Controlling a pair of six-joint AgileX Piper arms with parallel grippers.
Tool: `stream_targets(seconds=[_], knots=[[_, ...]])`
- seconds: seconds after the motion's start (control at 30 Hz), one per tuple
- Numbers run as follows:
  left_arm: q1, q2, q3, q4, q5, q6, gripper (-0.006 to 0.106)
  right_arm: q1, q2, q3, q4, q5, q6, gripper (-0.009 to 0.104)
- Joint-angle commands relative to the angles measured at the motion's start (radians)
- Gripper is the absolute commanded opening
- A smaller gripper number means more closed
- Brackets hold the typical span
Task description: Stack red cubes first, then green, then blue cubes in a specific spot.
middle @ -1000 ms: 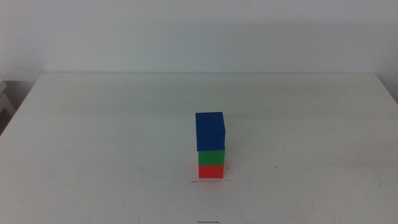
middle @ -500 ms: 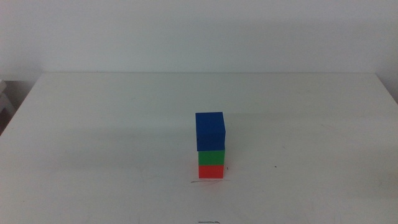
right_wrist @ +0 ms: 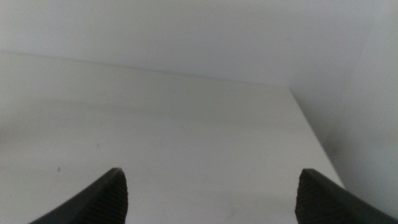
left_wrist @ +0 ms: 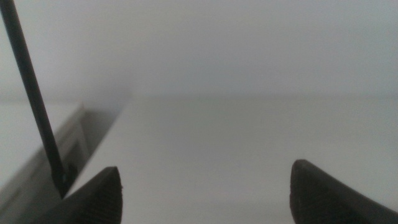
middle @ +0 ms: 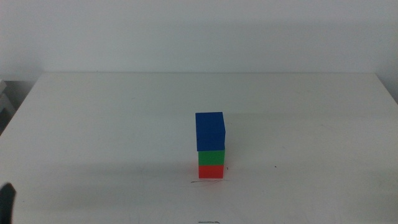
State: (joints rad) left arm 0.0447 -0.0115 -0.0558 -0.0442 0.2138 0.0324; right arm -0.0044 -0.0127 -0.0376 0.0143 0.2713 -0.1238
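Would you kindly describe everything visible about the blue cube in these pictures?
The blue cube is a small, deep blue block with plain matte faces. It sits upright on top of the green cube, which rests on the red cube on the white table. Only the green cube touches it. It looks slightly offset from the cubes below. Neither end effector is near it.

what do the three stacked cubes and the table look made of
Blue cube, green cube and red cube: flat, even colour with no glare, so matte painted wood or plastic; which one is unclear. Table: smooth white top with soft shadows, likely laminate or painted board.
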Motion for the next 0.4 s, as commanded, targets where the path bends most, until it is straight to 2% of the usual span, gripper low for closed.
stream_targets(seconds=[0.0, 0.37], knots=[[-0.004, -0.027, 0.017, -0.012, -0.088, -0.002, 0.091, -0.005, -0.015, -0.002, 0.000, -0.089, -0.012, 0.078], [-0.004, -0.027, 0.082, -0.012, -0.095, -0.002, 0.091, -0.005, -0.015, 0.054, 0.000, -0.111, -0.012, 0.078]])
